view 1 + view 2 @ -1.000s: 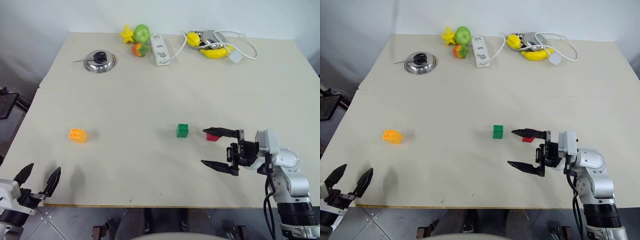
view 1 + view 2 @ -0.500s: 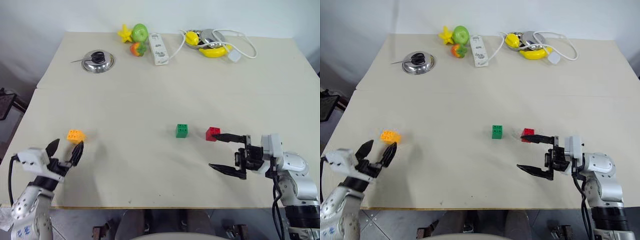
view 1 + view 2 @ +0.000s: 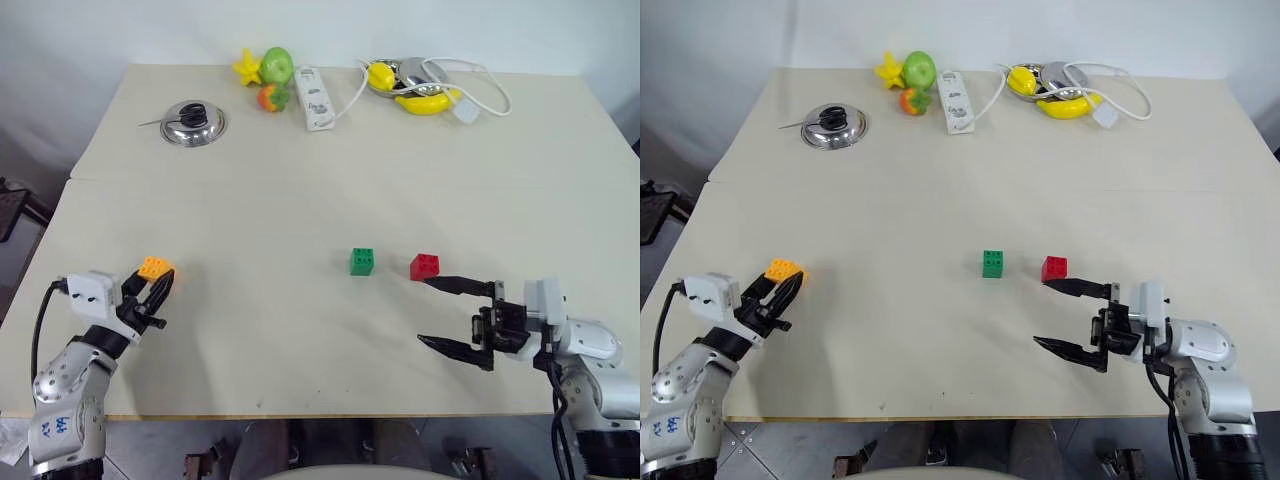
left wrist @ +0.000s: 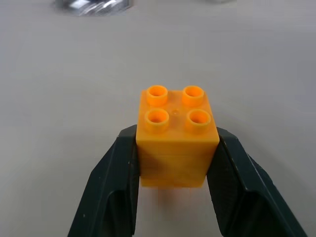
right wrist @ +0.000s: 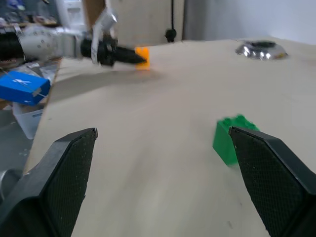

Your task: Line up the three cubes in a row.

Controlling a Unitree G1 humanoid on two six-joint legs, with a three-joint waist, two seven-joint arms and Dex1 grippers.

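On the left part of the table, the orange-yellow cube (image 3: 154, 267) sits studs up, with the left end effector (image 3: 152, 297) pinching it: in the left wrist view each black finger (image 4: 116, 182) presses flat against a side face of the cube. Well to its right, near the middle of the table, the green cube (image 3: 363, 261) stands on its own, and the red cube (image 3: 424, 266) is just beside it on the right, with a small gap between them (both studs up). The right end effector (image 3: 458, 317) hovers a little nearer the front edge than the red cube, its two fingers spread wide and pointing toward the robot's left, holding nothing; the upper finger's tip is near the red cube but apart from it. Along the far edge lie a metal lid (image 3: 194, 122), a group of toy fruits (image 3: 268, 77), a white power strip (image 3: 314, 97), and a metal bowl (image 3: 410, 76) with a toy banana (image 3: 428, 103) and a white cable (image 3: 478, 90)
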